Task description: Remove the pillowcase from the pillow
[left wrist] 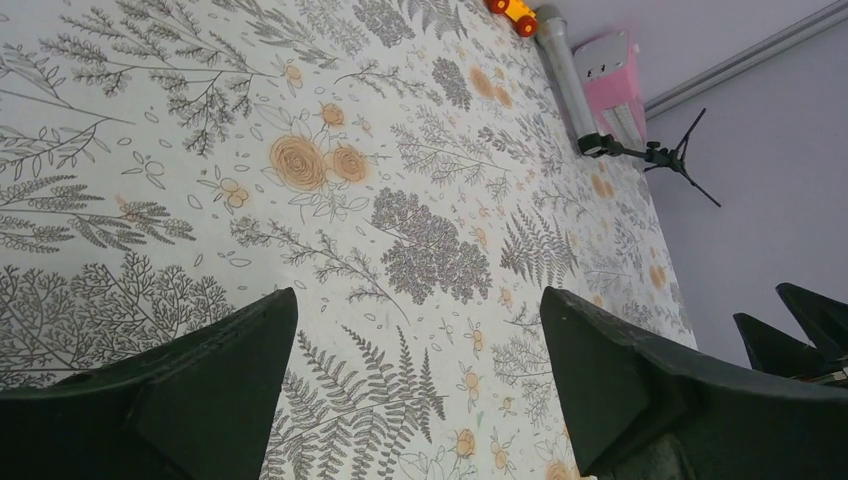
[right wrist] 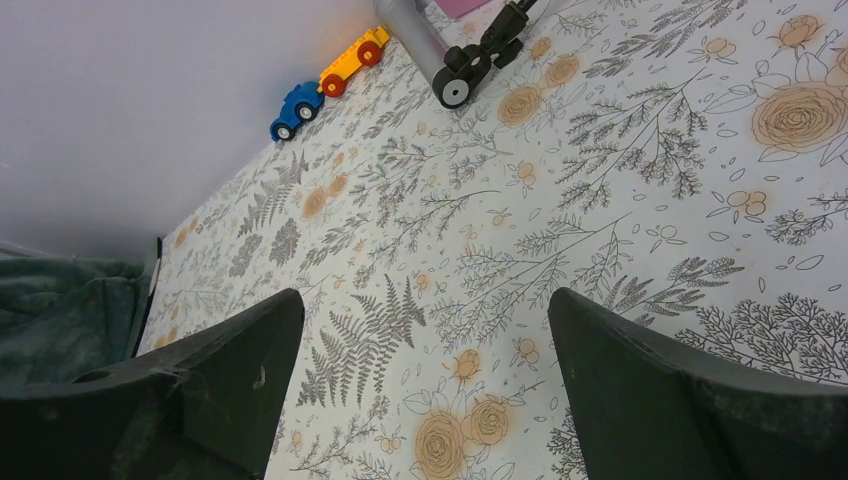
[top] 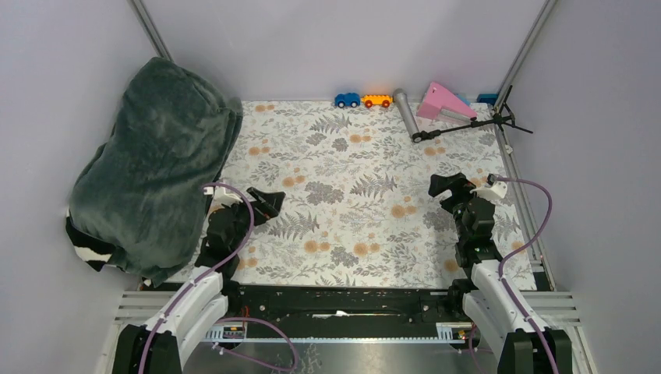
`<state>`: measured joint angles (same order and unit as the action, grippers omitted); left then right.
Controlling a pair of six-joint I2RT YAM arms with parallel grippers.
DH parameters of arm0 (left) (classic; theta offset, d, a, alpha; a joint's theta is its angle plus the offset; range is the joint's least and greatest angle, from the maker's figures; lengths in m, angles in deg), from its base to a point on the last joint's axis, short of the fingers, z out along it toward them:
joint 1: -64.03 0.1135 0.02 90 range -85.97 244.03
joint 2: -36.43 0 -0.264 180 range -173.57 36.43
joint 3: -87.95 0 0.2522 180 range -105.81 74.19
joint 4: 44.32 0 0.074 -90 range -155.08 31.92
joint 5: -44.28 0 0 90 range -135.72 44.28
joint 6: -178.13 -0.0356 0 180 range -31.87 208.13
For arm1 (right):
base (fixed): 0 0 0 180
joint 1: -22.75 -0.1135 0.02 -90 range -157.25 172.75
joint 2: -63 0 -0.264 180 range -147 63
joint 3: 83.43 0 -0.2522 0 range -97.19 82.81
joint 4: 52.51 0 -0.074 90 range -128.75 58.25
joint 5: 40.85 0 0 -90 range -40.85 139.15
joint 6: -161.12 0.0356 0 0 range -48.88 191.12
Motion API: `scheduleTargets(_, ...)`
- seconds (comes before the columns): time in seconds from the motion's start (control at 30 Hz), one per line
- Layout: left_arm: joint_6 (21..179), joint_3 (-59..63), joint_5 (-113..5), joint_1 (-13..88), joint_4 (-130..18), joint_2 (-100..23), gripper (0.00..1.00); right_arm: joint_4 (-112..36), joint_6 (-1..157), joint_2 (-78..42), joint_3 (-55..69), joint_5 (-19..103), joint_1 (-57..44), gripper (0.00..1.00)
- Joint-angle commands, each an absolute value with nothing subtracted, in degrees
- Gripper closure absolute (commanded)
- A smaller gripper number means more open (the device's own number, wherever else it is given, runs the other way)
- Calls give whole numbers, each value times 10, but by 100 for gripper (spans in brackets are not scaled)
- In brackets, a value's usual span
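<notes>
The pillowcase [top: 152, 167], dark grey-green plush, covers a big bulging shape at the table's left edge, with a zebra-striped bit [top: 87, 248] showing at its near left corner. Its edge shows at the far left of the right wrist view [right wrist: 60, 310]. The pillow is hidden inside the cover. My left gripper [top: 269, 201] is open and empty just right of the pillowcase, over the floral cloth [left wrist: 418, 300]. My right gripper [top: 450, 185] is open and empty at the right side of the table [right wrist: 425, 300].
Along the back wall lie a blue toy car [top: 347, 100], an orange toy car [top: 376, 100], a grey cylinder [top: 405, 111], a pink wedge [top: 441, 101] and a small black tripod [top: 468, 125]. Grey walls close in left, back and right.
</notes>
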<state>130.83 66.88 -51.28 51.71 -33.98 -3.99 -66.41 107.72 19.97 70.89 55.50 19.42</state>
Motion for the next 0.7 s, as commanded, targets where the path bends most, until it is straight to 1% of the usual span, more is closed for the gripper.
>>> scheduleTargets(0.0, 1306, 676, -495, 517, -297, -38, 1, -667, 1090, 203, 702, 541, 195, 0)
scheduleTargets(0.17, 1316, 663, -482, 516, -311, -57, 1, -684, 1107, 200, 713, 526, 195, 0)
scheduleTargets(0.3, 1330, 634, -466, 502, -333, -104, 1, -688, 1114, 195, 714, 524, 187, 0)
scheduleTargets(0.43, 1331, 570, -387, 463, -417, -146, 1, -690, 1113, 192, 713, 527, 176, 1)
scheduleTargets(0.53, 1331, 522, -323, 437, -483, -150, 1, -687, 1113, 185, 709, 521, 176, 0)
scheduleTargets(0.67, 1339, 439, -207, 431, -610, -154, 1, -684, 1111, 173, 703, 511, 176, 0)
